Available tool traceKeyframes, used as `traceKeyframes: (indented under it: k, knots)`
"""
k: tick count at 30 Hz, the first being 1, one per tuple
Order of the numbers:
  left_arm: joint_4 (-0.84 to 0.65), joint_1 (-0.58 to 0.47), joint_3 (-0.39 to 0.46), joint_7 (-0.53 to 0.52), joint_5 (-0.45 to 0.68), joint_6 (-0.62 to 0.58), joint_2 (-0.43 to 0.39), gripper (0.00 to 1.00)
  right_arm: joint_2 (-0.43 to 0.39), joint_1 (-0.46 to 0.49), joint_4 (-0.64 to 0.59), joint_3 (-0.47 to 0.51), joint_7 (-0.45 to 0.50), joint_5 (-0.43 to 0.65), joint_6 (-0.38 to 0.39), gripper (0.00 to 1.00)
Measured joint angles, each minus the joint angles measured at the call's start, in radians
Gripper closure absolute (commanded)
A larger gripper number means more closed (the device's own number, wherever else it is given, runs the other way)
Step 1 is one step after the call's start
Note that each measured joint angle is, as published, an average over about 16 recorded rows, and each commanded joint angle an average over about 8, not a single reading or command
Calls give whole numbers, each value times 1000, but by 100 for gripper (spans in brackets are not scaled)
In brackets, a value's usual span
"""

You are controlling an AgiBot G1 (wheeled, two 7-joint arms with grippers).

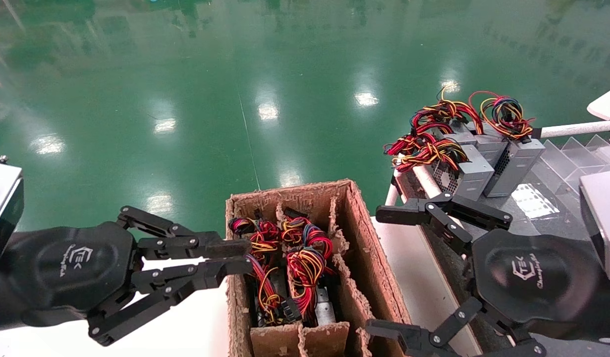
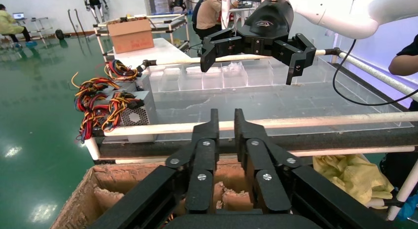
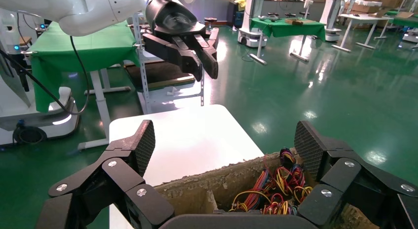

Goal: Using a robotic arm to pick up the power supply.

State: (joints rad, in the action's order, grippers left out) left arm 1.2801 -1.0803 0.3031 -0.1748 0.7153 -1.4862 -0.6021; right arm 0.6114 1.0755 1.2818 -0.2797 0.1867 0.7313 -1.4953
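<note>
Two grippers poised, nothing lifted yet

Two grippers are held beside the cardboard box [image 1: 305, 218], where a power supply [image 1: 305, 277] is packed under looped wires. The left gripper [image 1: 235, 260] is seen at the box's left edge, fingers nearly pressed together and empty. The right gripper [image 1: 389, 270] is spread wide just beside the right wall. The approach step is judged in hand; next, a descent into a compartment is called for.

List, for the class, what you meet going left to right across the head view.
Left gripper, nearly shut → cardboard box holding wired power supplies → right gripper, wide open → power supplies on the rack.
</note>
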Motion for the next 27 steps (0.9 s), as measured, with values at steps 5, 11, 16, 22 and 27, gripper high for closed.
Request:
traceKeyframes:
  k: [5, 11, 16, 22, 27]
  knots:
    - [0, 0, 0, 0, 0, 0, 0, 100, 0, 0, 0, 0, 0, 0, 0, 0]
    - [0, 0, 0, 0, 0, 0, 0, 53, 0, 0, 0, 0, 0, 0, 0, 0]
    - [0, 0, 0, 0, 0, 0, 0, 0, 0, 0, 0, 0, 0, 0, 0, 0]
    - [0, 0, 0, 0, 0, 0, 0, 0, 0, 0, -1, -1, 1, 1, 1, 0]
    - [0, 0, 0, 0, 0, 0, 0, 0, -1, 2, -11, -7, 9, 16, 11, 0]
